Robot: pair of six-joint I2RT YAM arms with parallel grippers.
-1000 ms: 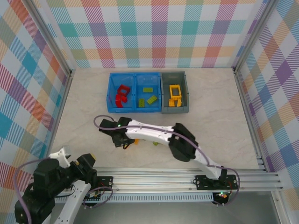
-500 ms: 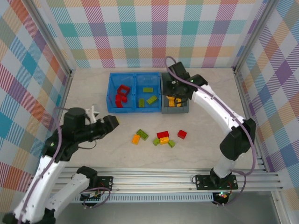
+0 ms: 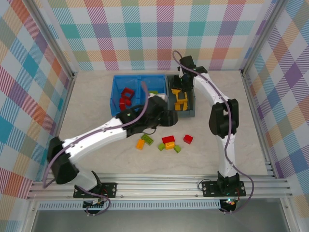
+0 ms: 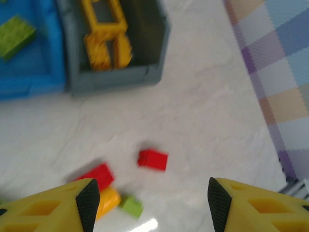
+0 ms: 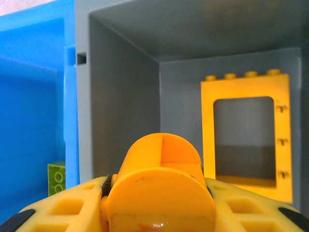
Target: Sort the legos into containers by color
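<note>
My right end effector (image 5: 160, 212) gripped a round (image 5: 161, 176) over the grey bin (image 5: 120, 96); left end effector (image 4: 152, 200), wide, had swung above centre-frame bricks (image 4: 152, 160).

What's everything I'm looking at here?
blue bin: one, blue, two compartments, back of table
red bricks: several, red, its left compartment
green bricks: three, lime, its right compartment
grey bin: one, dark grey, right of blue bin
yellow bricks: several, yellow, inside grey bin
loose bricks: seven, red, green, yellow-orange, table in front
round piece: one, yellow, right gripper
left gripper: open, empty
right gripper: shut on round piece, over grey bin
</note>
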